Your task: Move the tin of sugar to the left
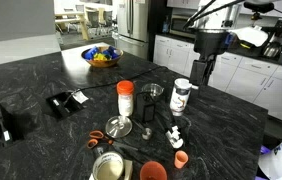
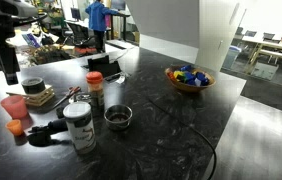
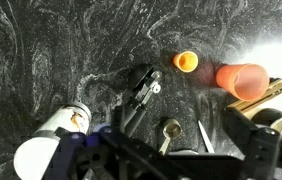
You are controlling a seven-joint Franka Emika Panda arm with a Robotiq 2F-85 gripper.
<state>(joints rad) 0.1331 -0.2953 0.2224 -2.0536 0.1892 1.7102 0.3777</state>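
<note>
The tin of sugar (image 1: pixel 183 96) stood upright on the dark marbled counter (image 1: pixel 41 80), below the gripper (image 1: pixel 198 78) and not touched by it. In the wrist view the tin (image 3: pixel 49 148) lay at the lower left corner, outside the gripper (image 3: pixel 171 148), whose jaws were spread wide with nothing between them, so it was released and empty. In an exterior view the tin (image 2: pixel 78 127) was the nearest thing to the camera, and the gripper (image 2: pixel 8 66) hung high above the counter, well apart from it.

Ahead of the gripper in the wrist view lay a black tool (image 3: pixel 143 88), and beyond that a small orange cup (image 3: pixel 185 61) with a larger orange cup (image 3: pixel 243 76) near it.

Beyond the tin from the gripper stood a glass (image 1: pixel 151 100), then a white container with an orange lid (image 1: pixel 125 98). A bowl of colored blocks sat well apart from the gripper, far across the counter.
</note>
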